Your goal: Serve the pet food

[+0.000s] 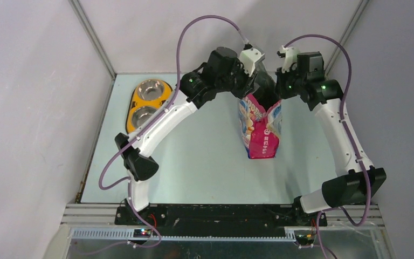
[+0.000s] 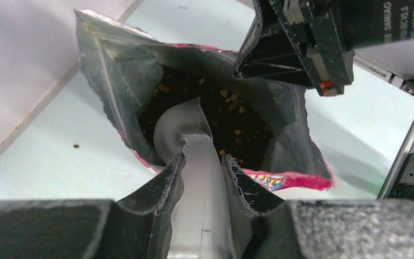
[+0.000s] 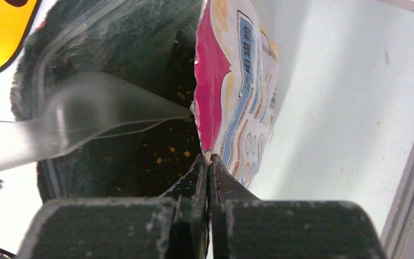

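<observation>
The pink-blue bag [image 1: 260, 127] stands open mid-table. Its mouth shows in the left wrist view [image 2: 280, 116] and the right wrist view [image 3: 237, 91]. Dark brown pet food [image 2: 223, 121] lies deep inside, also seen in the right wrist view [image 3: 164, 156]. My left gripper [image 2: 202, 162] is shut on the handle of a clear plastic scoop [image 2: 180, 127], whose bowl is inside the bag's mouth; the scoop also shows in the right wrist view [image 3: 91, 110]. My right gripper [image 3: 209, 162] is shut on the bag's rim and holds it open.
A yellow stand with two steel bowls [image 1: 146, 102] sits at the far left of the table; a yellow corner of it shows in the right wrist view [image 3: 0, 38]. A loose pellet [image 2: 76, 145] lies on the table. Grey walls close in the back and sides.
</observation>
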